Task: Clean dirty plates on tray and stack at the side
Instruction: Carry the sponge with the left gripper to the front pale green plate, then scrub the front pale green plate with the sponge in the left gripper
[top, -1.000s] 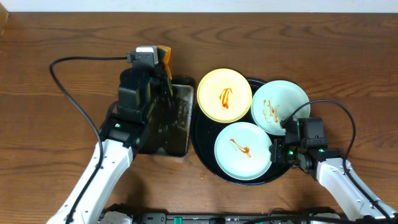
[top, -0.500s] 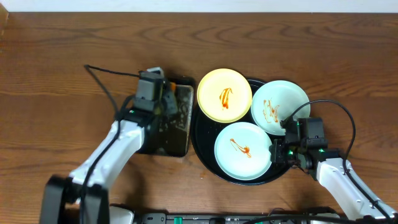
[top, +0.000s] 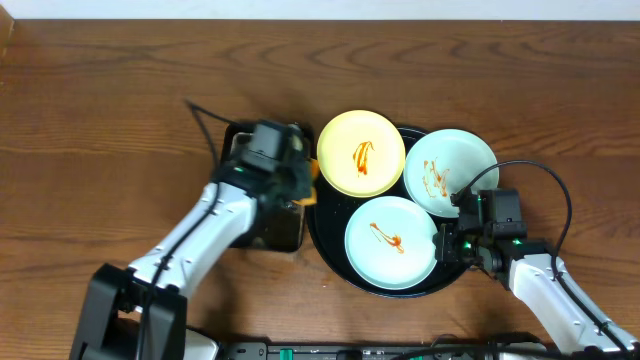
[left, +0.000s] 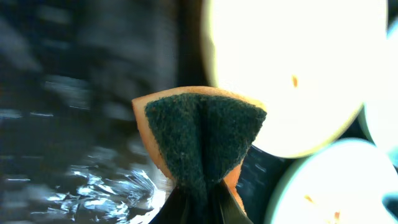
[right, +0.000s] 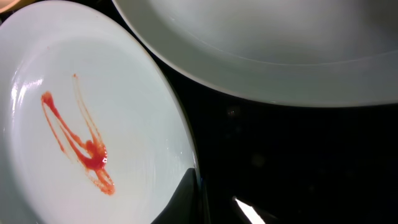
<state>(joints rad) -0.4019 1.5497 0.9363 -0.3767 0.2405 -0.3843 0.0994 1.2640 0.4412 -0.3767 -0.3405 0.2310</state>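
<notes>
The black tray (top: 328, 238) holds a pale yellow plate (top: 361, 152) with an orange-red smear at the back left, a mint plate (top: 450, 172) with smears at the back right, and a smeared mint plate (top: 392, 242) in front. My left gripper (top: 300, 172) is shut on a green-and-orange sponge (left: 202, 140) and hovers over the gap between the pan and the yellow plate (left: 292, 68). My right gripper (right: 214, 202) is shut on the right rim of the front mint plate (right: 93, 124), with one finger on top of the rim.
A rectangular black pan (top: 268, 222) with wet, shiny patches lies left of the tray, under my left arm. The back mint plate's rim (right: 261, 56) overhangs close to my right gripper. Brown wooden table (top: 100, 90) extends all around.
My left gripper has carried the sponge from the pan's far end down and toward the front, to the yellow plate's left edge. The right arm and the plates have not moved.
</notes>
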